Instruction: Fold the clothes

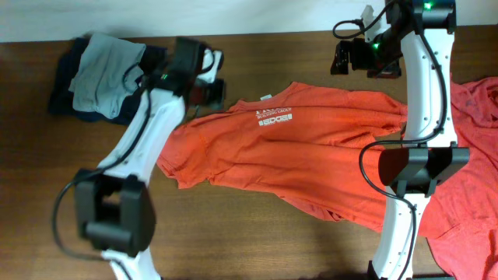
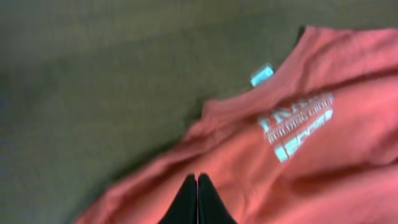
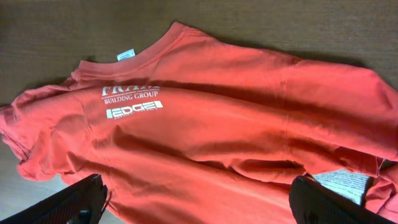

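Just beneath the left claw (image 2: 198, 190), whose two black fingers are pressed together, lies the shoulder edge of an orange-red T-shirt (image 1: 311, 148); whether cloth is pinched cannot be told. Ahead of it sit the neck label (image 2: 262, 74) and white chest lettering (image 2: 297, 124). The right claw (image 3: 196, 183) gapes wide above the same shirt, which is spread on the wooden table (image 1: 257, 241). Farther out, a second shirt (image 1: 475, 179) lies beyond the right arm, and a pile of grey and dark clothes (image 1: 101, 78) lies beyond the left claw.
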